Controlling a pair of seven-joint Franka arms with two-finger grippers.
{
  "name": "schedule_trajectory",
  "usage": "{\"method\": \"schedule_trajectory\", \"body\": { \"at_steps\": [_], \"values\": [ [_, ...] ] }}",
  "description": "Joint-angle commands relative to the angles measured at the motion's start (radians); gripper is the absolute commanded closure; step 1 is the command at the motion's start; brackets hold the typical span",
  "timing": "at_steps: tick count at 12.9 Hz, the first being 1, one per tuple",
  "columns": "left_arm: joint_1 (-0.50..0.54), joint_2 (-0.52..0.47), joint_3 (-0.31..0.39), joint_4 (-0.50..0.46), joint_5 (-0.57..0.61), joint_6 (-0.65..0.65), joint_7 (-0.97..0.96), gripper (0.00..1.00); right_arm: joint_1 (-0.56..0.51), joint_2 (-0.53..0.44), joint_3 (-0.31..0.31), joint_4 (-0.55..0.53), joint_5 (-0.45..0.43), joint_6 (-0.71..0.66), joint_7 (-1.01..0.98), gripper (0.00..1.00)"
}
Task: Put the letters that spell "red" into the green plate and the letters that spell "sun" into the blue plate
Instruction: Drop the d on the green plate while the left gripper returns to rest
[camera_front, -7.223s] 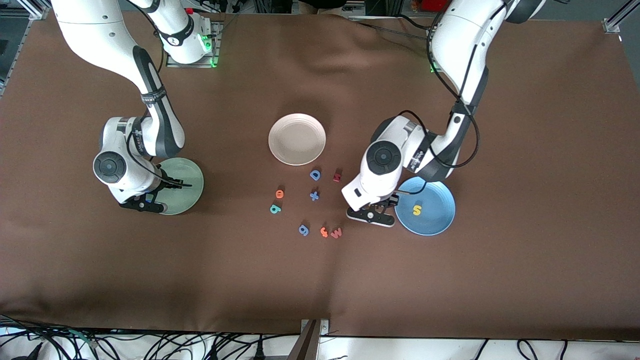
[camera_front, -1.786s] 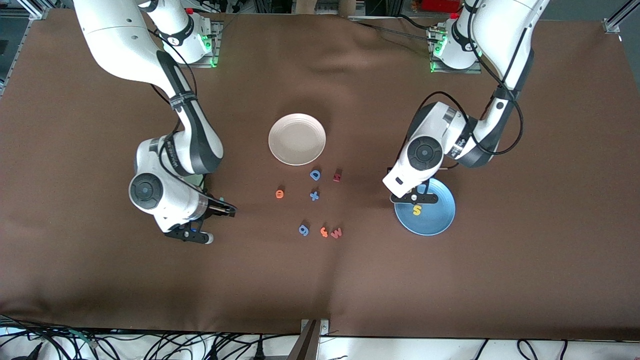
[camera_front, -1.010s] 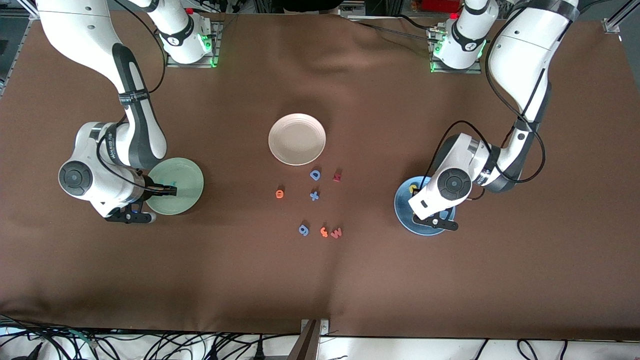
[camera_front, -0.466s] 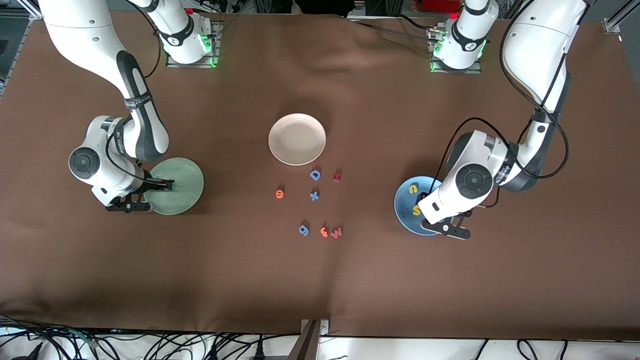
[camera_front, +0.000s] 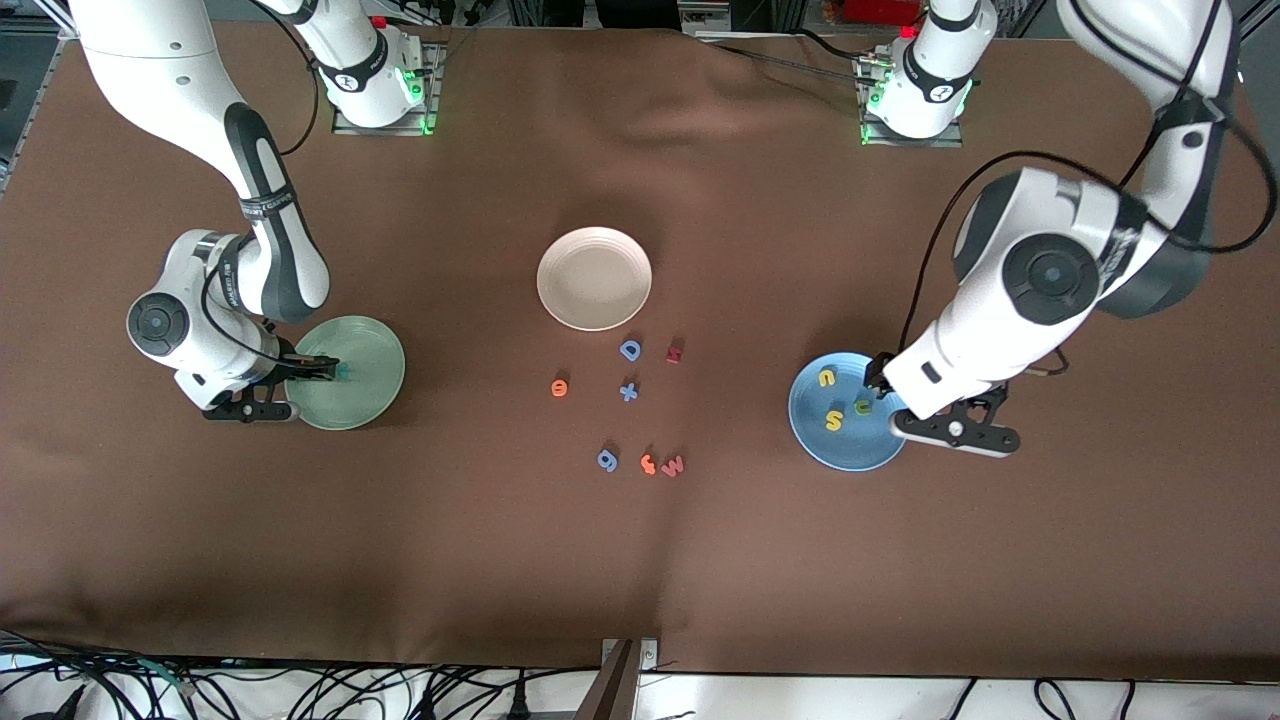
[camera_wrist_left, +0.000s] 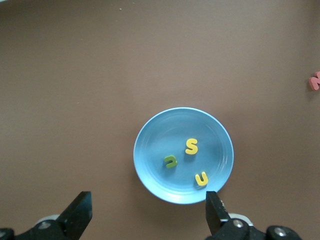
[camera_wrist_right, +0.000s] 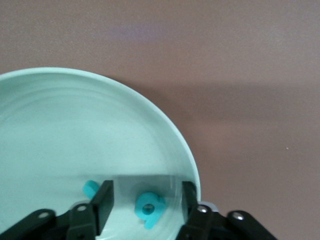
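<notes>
Your right tool sat low over the green plate, fingers parted around the teal "d", which lay flat on the pale mint surface; the teal "r" lay beside it. Your left tool hung spread wide and empty above the blue plate, which held the yellow "s", yellow "u" and olive "n", all apart. The orange "e" was on the table, with the cream plate farther from the front camera.
</notes>
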Motion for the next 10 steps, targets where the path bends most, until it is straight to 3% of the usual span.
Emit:
{"method": "schedule_trajectory", "body": {
  "at_steps": [1,3,6,8,10],
  "values": [
    [0.050,-0.147,0.001,-0.028,-0.094,-0.138,0.087,0.00,-0.005,-0.040,0.008,-0.012,0.002,-0.001,-0.008,0.17],
    [0.101,-0.201,0.001,-0.028,-0.116,-0.220,0.177,0.00,0.000,-0.066,0.010,0.022,0.003,-0.038,-0.011,0.17],
    [0.130,-0.298,0.033,-0.049,-0.203,-0.257,0.328,0.00,0.009,-0.068,0.014,0.130,0.002,-0.198,0.061,0.17],
    [0.101,-0.313,0.081,-0.049,-0.208,-0.249,0.325,0.00,0.018,-0.068,0.081,0.206,0.017,-0.286,0.185,0.17],
    [0.008,-0.310,0.186,-0.083,-0.196,-0.194,0.313,0.00,0.020,-0.065,0.164,0.250,0.019,-0.297,0.341,0.17]
  ]
}}
